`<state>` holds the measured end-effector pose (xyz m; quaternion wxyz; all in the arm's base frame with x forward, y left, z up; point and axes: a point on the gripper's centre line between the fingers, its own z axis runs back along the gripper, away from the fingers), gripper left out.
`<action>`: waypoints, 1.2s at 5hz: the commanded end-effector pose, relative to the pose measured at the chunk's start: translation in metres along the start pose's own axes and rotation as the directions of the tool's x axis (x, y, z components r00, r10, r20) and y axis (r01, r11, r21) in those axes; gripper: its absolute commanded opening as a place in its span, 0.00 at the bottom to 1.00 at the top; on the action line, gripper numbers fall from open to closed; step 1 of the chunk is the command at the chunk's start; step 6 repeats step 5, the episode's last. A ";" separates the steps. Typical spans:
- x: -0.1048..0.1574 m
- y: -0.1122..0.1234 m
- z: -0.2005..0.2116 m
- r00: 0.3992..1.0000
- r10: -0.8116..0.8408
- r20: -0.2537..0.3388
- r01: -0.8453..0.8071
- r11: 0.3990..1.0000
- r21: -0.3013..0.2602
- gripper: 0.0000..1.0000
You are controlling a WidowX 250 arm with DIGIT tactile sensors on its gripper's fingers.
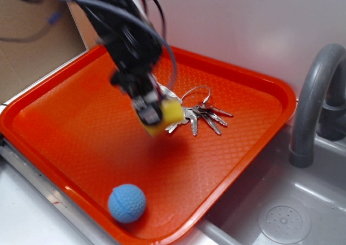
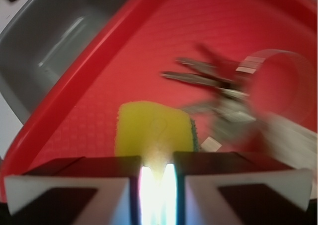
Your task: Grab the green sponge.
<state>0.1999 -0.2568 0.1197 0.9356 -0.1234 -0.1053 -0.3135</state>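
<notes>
writing or labels we can read nowhere on anything in these two views. our gripper [image 1: 152,115] is clenched on the green sponge [image 1: 168,117], a small yellow foam block with a thin dark greenish layer along one edge, best seen from the wrist [image 2: 154,130], and it sits lifted above the middle of the orange tray [image 1: 65,126]. keys [image 1: 203,115] lie on the tray just behind the sponge, and we see a blue ball [image 1: 127,203] well apart near the front rim, with a grey tap [image 1: 311,101] beside the tray.
</notes>
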 end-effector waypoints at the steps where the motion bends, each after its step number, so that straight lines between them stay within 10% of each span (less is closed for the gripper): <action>1: -0.026 0.035 0.125 0.959 0.282 0.025 -0.279 0.925 0.257 0.00; 4: -0.102 0.056 0.209 0.779 0.621 0.084 -0.575 0.654 0.492 0.00; 6: -0.105 0.064 0.208 0.756 0.654 0.026 -0.575 0.644 0.504 0.00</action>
